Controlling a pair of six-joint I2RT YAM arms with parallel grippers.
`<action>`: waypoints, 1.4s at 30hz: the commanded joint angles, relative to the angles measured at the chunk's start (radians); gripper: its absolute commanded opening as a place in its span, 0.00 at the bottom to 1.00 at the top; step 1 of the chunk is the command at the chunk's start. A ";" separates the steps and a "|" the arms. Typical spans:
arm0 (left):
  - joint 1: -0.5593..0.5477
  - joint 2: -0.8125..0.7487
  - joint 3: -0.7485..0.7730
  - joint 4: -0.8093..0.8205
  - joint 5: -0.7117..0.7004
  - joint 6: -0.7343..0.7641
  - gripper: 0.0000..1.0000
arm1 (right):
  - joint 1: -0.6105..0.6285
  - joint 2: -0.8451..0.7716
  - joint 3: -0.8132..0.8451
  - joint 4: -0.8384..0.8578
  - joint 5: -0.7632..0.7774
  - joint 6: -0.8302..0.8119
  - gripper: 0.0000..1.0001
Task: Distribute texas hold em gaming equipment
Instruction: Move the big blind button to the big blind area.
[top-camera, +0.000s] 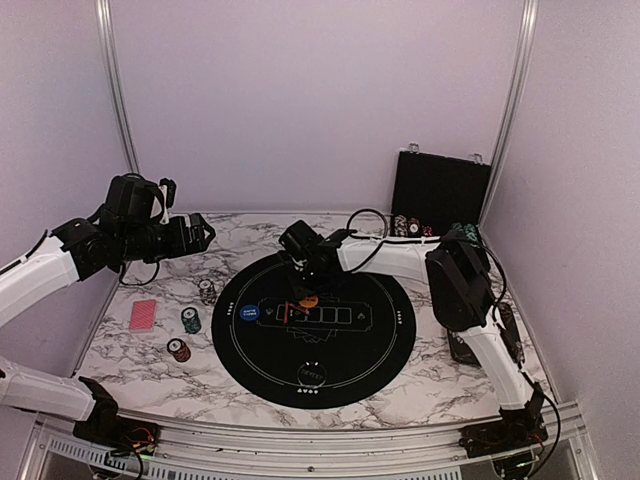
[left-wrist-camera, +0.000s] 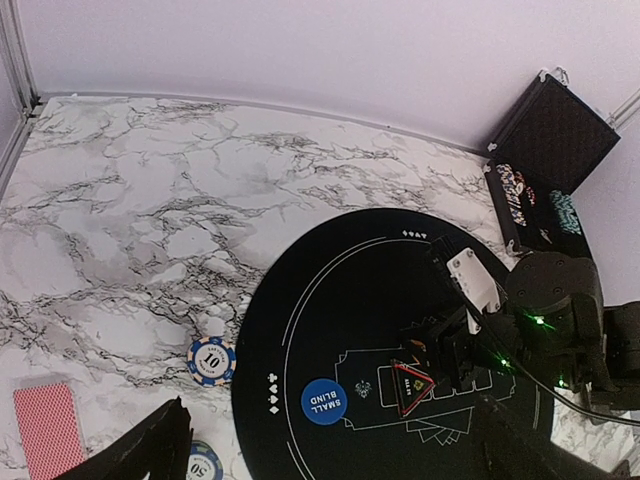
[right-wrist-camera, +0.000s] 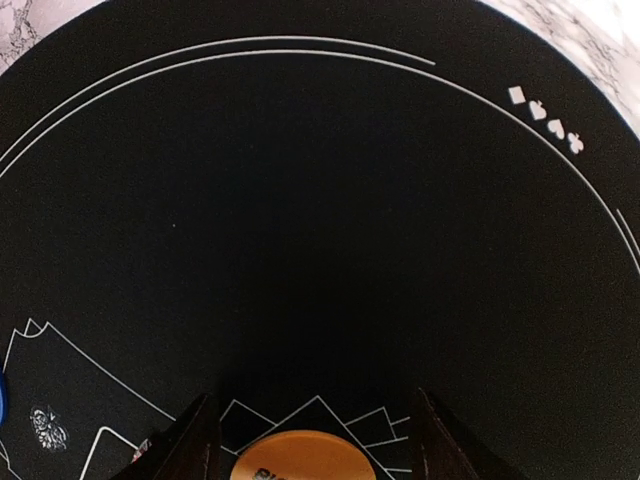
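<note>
An orange button (right-wrist-camera: 300, 460) lies on the round black mat (top-camera: 330, 370), also seen from above (top-camera: 309, 300). My right gripper (right-wrist-camera: 312, 440) is open, its fingers (right-wrist-camera: 190, 445) on either side of the button without touching it. A blue "small blind" button (left-wrist-camera: 324, 402) and a black-and-red triangular marker (left-wrist-camera: 410, 385) lie on the mat nearby. Left of the mat are a blue chip stack (left-wrist-camera: 211, 360), a green stack (left-wrist-camera: 203, 465), a red stack (top-camera: 179, 350) and red-backed cards (left-wrist-camera: 47, 424). My left gripper (top-camera: 200, 232) hangs open and empty above the table's left side.
The black chip case (top-camera: 438, 190) stands open at the back right with more chips (top-camera: 410, 226) in its base. A dark flat thing (top-camera: 468, 347) lies at the right, partly behind the right arm. A round black disc (top-camera: 312, 373) sits near the mat's front edge.
</note>
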 joint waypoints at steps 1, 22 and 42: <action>0.006 0.014 0.009 -0.005 0.011 -0.011 0.99 | -0.006 -0.077 -0.039 0.002 0.011 0.025 0.63; 0.006 0.039 0.016 0.004 0.018 -0.014 0.99 | 0.006 -0.121 -0.169 0.087 -0.075 0.052 0.63; 0.006 0.040 0.013 0.006 0.019 -0.018 0.99 | 0.006 -0.107 -0.196 0.081 -0.045 0.077 0.56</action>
